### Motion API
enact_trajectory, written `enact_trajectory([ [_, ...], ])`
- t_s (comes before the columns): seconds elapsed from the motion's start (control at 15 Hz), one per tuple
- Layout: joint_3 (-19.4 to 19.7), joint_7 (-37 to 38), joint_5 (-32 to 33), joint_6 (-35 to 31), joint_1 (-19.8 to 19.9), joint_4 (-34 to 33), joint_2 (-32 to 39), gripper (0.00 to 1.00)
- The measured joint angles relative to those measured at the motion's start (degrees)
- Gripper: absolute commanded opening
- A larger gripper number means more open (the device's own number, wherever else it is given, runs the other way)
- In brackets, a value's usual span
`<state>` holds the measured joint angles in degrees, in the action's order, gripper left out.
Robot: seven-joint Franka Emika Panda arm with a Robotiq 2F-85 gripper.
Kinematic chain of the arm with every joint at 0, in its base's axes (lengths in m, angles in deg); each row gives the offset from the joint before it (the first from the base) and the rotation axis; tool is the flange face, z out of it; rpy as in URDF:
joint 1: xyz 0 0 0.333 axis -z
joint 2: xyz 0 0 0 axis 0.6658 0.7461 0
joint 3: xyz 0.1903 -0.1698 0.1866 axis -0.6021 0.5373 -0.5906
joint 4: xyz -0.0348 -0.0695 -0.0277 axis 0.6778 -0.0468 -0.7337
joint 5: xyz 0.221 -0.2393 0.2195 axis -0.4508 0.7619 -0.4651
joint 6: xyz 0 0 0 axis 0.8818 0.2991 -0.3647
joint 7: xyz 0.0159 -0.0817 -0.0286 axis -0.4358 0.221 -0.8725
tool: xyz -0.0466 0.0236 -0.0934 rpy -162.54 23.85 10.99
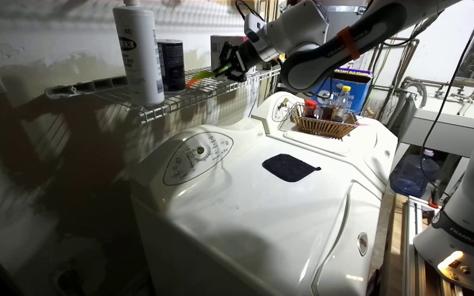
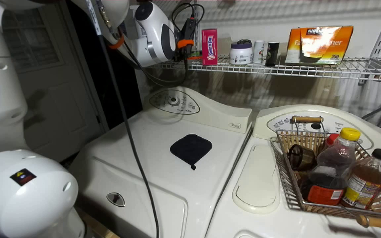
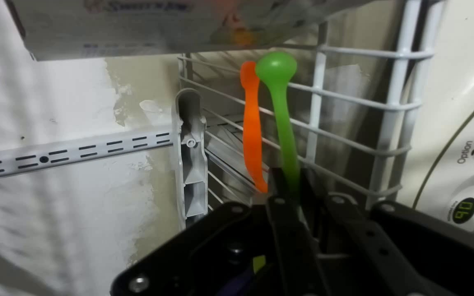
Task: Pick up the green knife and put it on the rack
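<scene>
Green knife (image 3: 285,123), one: wrist view, just right of centre. My fingers (image 3: 276,187) pinch its near end, probably leaving the rounded end free to settle on the rack (image 3: 396,82); contact there, I cannot tell.

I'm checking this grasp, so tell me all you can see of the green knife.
The green knife is bright green, smooth and plastic-looking: a slim shaft swelling into a rounded, slightly shiny knob at its free end. The gripper is closed on the opposite end, hiding part of it. In the wrist view it shows against the bars of the rack, beside an orange utensil. Whether the knob touches that utensil, or the knife touches the bars, cannot be told.
</scene>
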<state>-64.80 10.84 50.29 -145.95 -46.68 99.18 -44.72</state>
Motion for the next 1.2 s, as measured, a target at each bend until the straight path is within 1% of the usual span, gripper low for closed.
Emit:
enact_trajectory([
  [0.4,-0.11,0.01,2.83,-1.33,0.87,-2.84,3.78,0.03],
  [0.47,-0.12,0.01,3.11,-1.42,0.87,-3.14,4.23,0.12],
  [0.53,-0.14,0.01,3.33,-1.45,0.87,-3.45,4.59,0.38],
  [0.6,-0.16,0.01,3.45,-1.46,0.87,-3.71,4.86,0.4],
  [0.73,-0.2,0.02,3.49,-1.46,0.87,-4.21,5.25,0.51],
  [0.8,-0.31,-0.02,3.48,-1.46,0.96,-4.31,5.29,0.6],
  [1.07,-1.44,-0.15,3.47,-1.46,1.91,-5.0,5.25,0.86],
  [1.13,-2.02,-0.22,3.47,-1.45,2.37,-5.1,5.18,0.95],
  [1.2,-2.79,-0.36,3.47,-1.3,2.93,-5.13,5.03,0.99],
])
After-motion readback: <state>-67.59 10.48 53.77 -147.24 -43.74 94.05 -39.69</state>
